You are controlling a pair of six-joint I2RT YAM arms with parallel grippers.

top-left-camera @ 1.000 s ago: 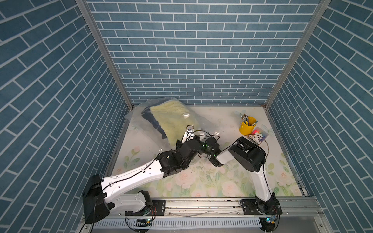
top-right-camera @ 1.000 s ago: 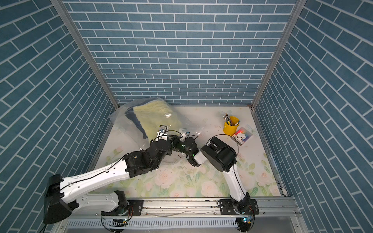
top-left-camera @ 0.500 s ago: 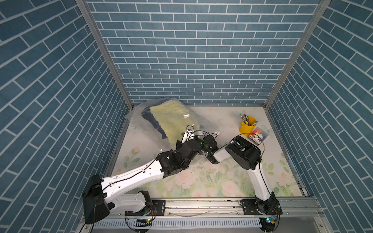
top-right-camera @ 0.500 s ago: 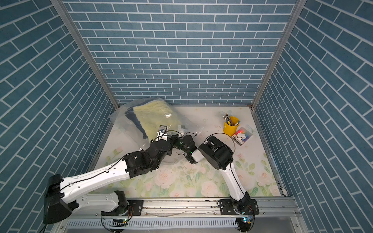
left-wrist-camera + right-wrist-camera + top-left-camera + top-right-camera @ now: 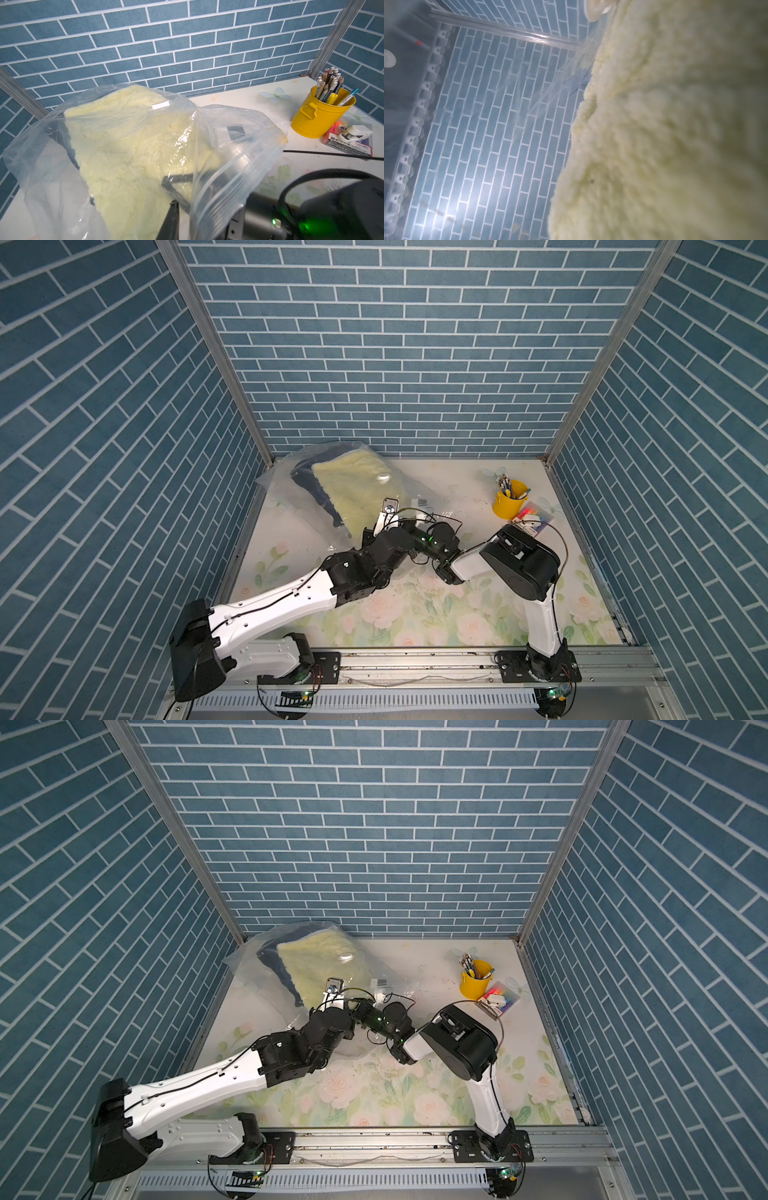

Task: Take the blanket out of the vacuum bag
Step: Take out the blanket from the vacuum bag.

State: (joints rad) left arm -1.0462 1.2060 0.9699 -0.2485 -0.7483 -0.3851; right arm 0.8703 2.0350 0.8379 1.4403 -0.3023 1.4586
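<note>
**A:** Where did the vacuum bag (image 5: 286,489) lie?

**B:** On the floral table (image 5: 415,614), well apart from the yellow pen cup (image 5: 509,502), off toward the robot's left of it. Its open zip mouth was the end nearest the cup.

**A:** And the blanket (image 5: 353,485)?

**B:** Inside the bag, farther from the cup than the mouth was. It was pale yellow fleece with a dark layer along the edge away from the cup. The round white valve cap (image 5: 382,477) sat on the plastic above it.

**A:** What was the right gripper (image 5: 177,182) doing?

**B:** It was closed, and it reached in through the mouth, against the blanket. Fleece filled about half of the right wrist view. I couldn't tell whether any fleece was pinched.

**A:** And the left gripper (image 5: 174,206)?

**B:** It was just beside the right one, at the mouth, partly open. Only one dark finger showed, so I couldn't tell whether it was holding plastic.
</note>
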